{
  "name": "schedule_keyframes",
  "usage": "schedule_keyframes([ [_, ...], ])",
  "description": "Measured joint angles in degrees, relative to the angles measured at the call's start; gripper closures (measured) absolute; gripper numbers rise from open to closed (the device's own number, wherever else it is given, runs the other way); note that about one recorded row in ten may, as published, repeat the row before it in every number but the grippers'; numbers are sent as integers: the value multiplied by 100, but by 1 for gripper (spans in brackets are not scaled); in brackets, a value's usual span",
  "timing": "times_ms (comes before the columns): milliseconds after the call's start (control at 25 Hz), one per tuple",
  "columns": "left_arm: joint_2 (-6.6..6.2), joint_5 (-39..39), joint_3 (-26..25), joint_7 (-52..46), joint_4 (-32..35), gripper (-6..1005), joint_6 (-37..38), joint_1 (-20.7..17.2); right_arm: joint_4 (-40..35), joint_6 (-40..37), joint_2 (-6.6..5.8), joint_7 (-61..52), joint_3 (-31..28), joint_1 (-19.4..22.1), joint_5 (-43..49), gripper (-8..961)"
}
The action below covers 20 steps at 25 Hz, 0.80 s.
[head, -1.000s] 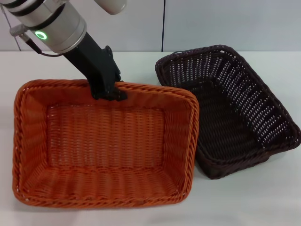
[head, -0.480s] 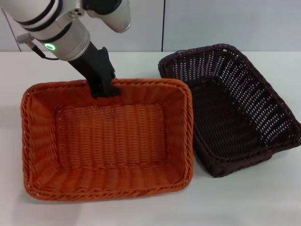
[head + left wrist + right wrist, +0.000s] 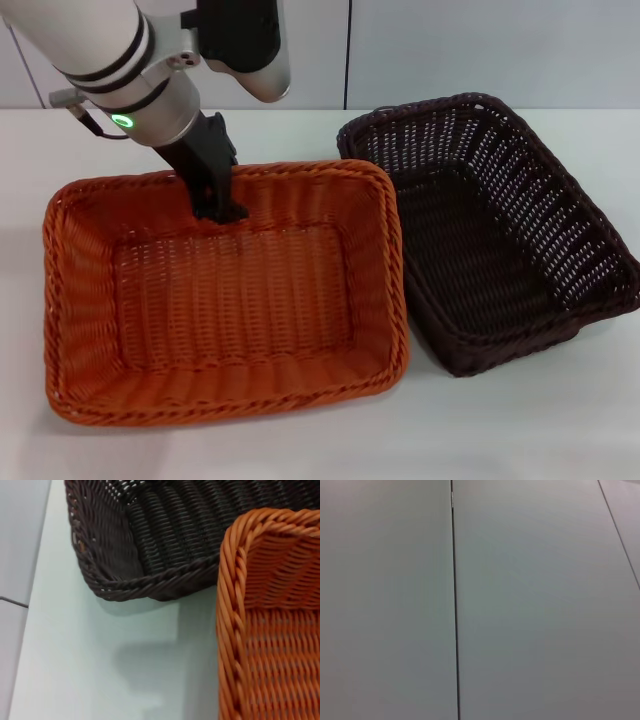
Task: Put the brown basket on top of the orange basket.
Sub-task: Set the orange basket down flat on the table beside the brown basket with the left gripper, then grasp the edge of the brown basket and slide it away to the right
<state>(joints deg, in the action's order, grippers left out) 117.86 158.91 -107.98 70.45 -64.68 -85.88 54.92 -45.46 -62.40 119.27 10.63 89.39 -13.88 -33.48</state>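
Observation:
The orange basket (image 3: 396, 262) lies on the white table at the left, open side up. My left gripper (image 3: 217, 200) is at the middle of its far rim, shut on the braided edge. The brown basket (image 3: 596, 236) lies to the right of it, turned at an angle, its near left side touching or almost touching the orange basket's right rim. The left wrist view shows a corner of the brown basket (image 3: 145, 535) beside a corner of the orange basket (image 3: 272, 630). My right gripper does not show; its wrist view shows only a grey wall.
The white table (image 3: 520, 435) shows in front of both baskets and behind the orange one. A grey panelled wall (image 3: 450, 50) stands behind the table's far edge. Both baskets hold nothing.
The orange basket, held by my left gripper, has come down and away from the head camera and now sits flatter on the table. The brown basket has barely moved.

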Motion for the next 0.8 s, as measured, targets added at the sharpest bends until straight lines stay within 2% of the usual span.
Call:
schedule_keyframes([
  [160, 1, -14, -23, -1, -31, 623, 169, -7, 13, -1, 0, 0, 6, 1, 0, 316],
  [400, 21, -58, -77, -84, -389, 535, 806, -161, 25, -1, 0, 0, 8, 9, -1, 316],
  [600, 19, -101, -122, -244, -804, 536, 1207, -359, 28, -1, -6, 0, 9, 9, -1, 316],
  [800, 17, -337, -683, -643, -1451, 536, 1974, -783, 29, -1, -9, 0, 8, 9, -1, 316],
])
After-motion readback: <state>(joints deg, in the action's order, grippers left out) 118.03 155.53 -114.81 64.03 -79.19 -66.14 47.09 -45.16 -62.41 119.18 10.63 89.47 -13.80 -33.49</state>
